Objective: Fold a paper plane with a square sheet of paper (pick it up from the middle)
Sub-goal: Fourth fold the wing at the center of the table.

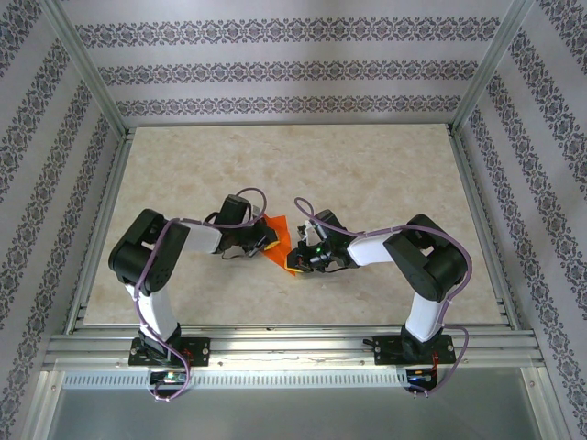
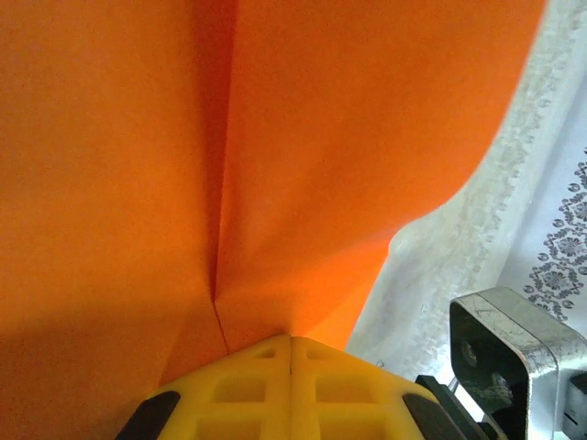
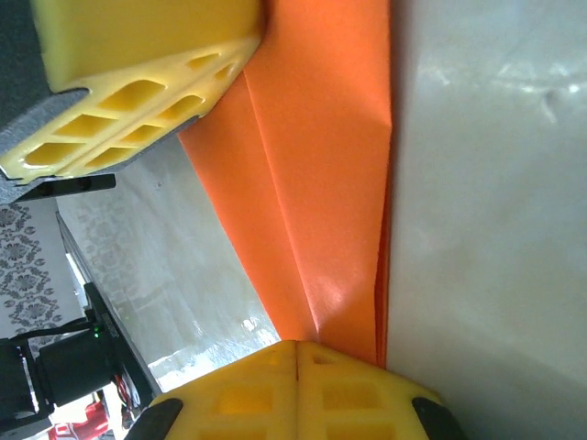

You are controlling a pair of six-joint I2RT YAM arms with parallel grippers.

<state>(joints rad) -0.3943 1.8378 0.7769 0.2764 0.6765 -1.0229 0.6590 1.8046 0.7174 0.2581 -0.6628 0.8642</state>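
Left gripper [image 2: 292, 341] pinched tight on 1 edge of creased orange paper [image 2: 321, 137], paper held between the 2 grippers near the middle of the beige table [image 1: 367, 174], right gripper [image 3: 298, 346] clamped on its other edge.

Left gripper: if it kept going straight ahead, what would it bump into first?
The folded orange paper: the left gripper is shut on its edge, and the sheet spreads straight ahead. Beyond it probably waits the right gripper, though depth is hard to judge.

Beige marbled tabletop [image 1: 367, 174]; patterned wallpaper walls [image 1: 293, 73]; aluminium frame rails [image 1: 293, 344] along near edge.
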